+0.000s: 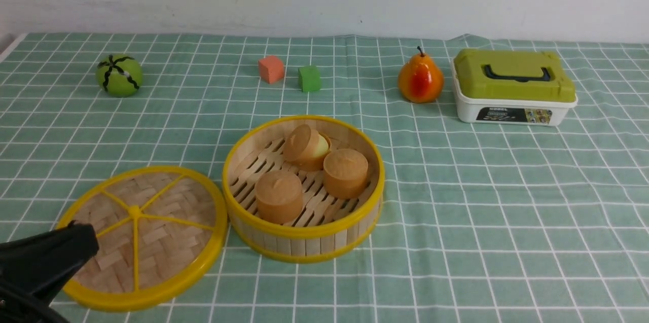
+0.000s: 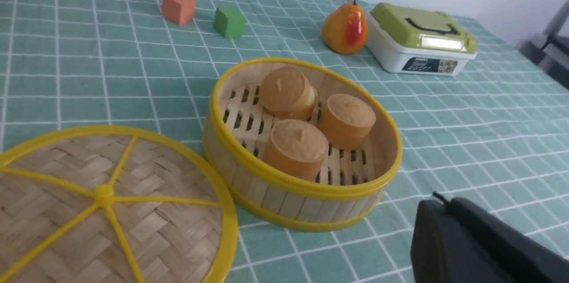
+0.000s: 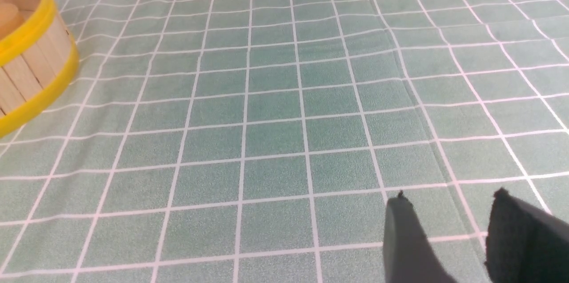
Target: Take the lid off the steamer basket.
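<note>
The lid (image 1: 152, 231) lies flat on the cloth, just left of the steamer basket (image 1: 304, 243), with its rim close against the basket's wall. The basket is uncovered and holds three round brown cakes (image 1: 346, 172). My left gripper (image 1: 90, 242) hovers over the lid's near left edge; its jaws are closed together and hold nothing. In the left wrist view the lid (image 2: 133, 216), the basket (image 2: 275, 190) and the left gripper (image 2: 444, 201) show. My right gripper (image 3: 451, 198) is open and empty over bare cloth, right of the basket (image 3: 31, 65). It is out of the front view.
At the back stand a green striped ball (image 1: 119, 75), an orange cube (image 1: 271, 69), a green cube (image 1: 309, 78), a pear (image 1: 420, 79) and a white box with an olive-green lid (image 1: 513, 87). A checked green cloth (image 1: 481, 201) covers the table.
</note>
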You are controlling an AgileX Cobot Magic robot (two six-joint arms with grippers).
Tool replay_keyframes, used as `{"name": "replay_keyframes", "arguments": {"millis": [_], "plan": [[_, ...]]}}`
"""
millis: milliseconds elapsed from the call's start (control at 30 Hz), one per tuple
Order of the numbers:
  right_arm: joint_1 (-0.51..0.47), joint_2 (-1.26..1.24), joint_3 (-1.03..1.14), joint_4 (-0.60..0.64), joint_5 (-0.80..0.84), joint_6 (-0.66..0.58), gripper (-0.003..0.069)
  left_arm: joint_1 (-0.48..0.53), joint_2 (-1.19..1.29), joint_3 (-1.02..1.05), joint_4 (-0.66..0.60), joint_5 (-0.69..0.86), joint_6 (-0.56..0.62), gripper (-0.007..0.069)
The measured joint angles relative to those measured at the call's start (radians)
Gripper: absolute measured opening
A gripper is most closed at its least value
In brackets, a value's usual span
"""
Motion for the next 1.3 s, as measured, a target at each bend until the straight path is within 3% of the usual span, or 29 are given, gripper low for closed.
{"name": "replay_keyframes", "arguments": {"millis": [200,500,700,967,1300], "plan": [[0.000,0.000,0.000,0.000,0.000,0.000,0.0241,0.000,-0.042,0.087,0.163,-0.036,-0.067,-0.0013],[0.000,0.000,0.000,0.000,0.000,0.000,0.0241,0.026,-0.301,0.320,0.614,-0.168,-0.634,-0.0013],[0.000,0.000,0.000,0.000,0.000,0.000,0.0241,0.056,-0.431,0.423,0.776,-0.158,-0.839,-0.0013],[0.000,0.000,0.000,0.000,0.000,0.000,0.0241,0.057,-0.451,0.433,0.807,-0.043,-0.882,-0.0012],[0.000,0.000,0.000,0.000,0.000,0.000,0.0241,0.013,-0.451,0.433,0.807,-0.034,-0.884,-0.0011]]}}
